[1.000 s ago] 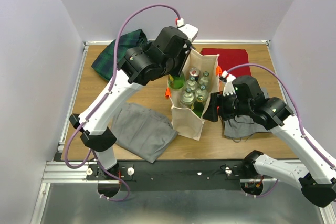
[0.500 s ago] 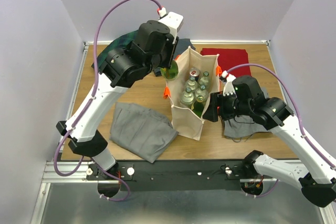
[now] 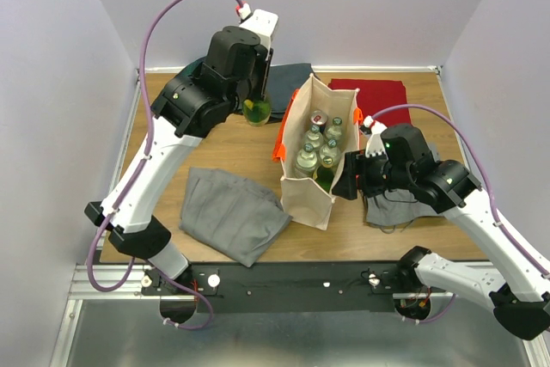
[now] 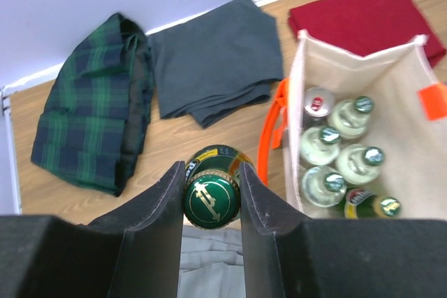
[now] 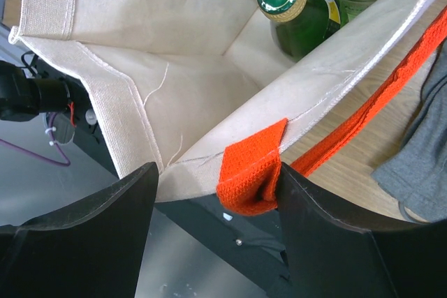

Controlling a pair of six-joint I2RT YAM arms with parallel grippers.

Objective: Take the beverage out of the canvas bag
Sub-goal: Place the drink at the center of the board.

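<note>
**Item:** green glass bottle (image 4: 211,199), gold-printed cap, one unit
**Location:** outside the canvas bag (image 3: 308,195), hanging cap-up above the wooden worktop (image 3: 225,150) on the bag's left side. It is near a folded dark grey cloth (image 4: 213,61) and a green plaid cloth (image 4: 91,127), and rests on nothing.

**Hazards, as judged**
- The hold is on the narrow neck just under the cap, on smooth glass. A slip would likely drop the bottle onto the worktop, where it could topple or roll.
- A landing spot that overlaps the edge of either cloth would leave the base uneven. The bottle would probably tip on release.
- The bag is soft-walled and loaded with several more bottles (image 4: 335,151) and a red-topped can (image 4: 318,101). If its rim were tugged, the wall could sag or the bag could lean, and the contents would knock together.

**Left gripper** (image 4: 211,167): closed almost fully on the bottle's neck, one finger against each side, with the cap showing between them. It carries the bottle's whole weight.

**Right gripper** (image 5: 213,183): open around the bag's rim where the orange handle (image 5: 248,176) is stitched on. Canvas and orange webbing sit loosely between its fingers
</note>
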